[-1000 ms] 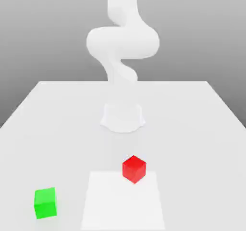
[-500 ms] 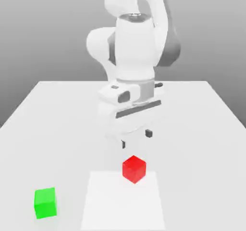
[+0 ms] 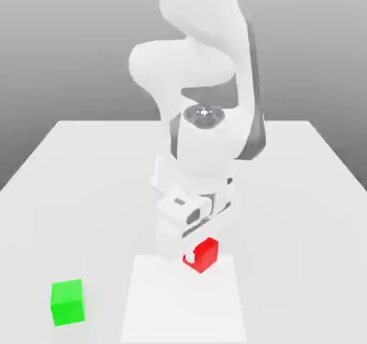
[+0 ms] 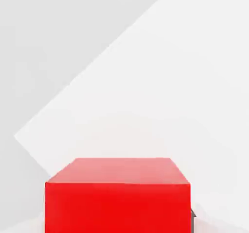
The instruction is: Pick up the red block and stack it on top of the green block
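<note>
Exterior view: the claw [image 3: 192,253] is seen clamped on the red block [image 3: 203,254] near the table's [image 3: 86,192] front edge; a slight hold could be lost in lifting toward the green block [image 3: 67,302].

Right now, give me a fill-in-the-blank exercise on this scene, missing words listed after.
1. The gripper has its jaws around the ____ block.
2. The green block sits toward the exterior view's ____ of the red block.
3. Both blocks rest on a white ____.
4. The green block has ____ stacked on it.

Missing words: red; left; table; nothing
</note>
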Robot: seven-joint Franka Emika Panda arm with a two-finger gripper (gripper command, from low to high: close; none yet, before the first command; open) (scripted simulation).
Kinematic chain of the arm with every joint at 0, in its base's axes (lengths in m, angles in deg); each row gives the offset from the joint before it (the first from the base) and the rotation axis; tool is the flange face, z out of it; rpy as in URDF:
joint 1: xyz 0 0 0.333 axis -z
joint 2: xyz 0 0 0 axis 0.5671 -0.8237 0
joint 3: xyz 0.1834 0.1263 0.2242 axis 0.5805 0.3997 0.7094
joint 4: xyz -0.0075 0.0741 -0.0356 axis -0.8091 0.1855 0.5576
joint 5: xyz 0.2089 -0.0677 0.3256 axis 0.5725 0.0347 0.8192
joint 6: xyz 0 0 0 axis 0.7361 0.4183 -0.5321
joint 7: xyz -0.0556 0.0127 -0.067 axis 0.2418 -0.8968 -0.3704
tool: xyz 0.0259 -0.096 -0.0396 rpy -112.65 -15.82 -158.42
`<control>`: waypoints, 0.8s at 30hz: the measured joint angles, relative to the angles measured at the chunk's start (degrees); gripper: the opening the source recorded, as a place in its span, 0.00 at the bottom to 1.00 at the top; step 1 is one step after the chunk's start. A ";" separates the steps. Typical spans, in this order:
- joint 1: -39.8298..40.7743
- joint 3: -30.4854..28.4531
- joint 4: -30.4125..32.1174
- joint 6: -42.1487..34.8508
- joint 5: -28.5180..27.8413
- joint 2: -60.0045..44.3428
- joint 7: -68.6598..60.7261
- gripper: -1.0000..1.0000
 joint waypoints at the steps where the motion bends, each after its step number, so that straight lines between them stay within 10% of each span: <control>1: -0.01 -0.35 0.26 -1.62 -1.18 1.88 0.84 0.00; 8: 3.10 -1.15 -0.51 -12.93 -5.01 12.35 6.55 0.00; 24: 22.33 -8.55 -26.01 -18.99 2.73 -7.36 31.62 0.00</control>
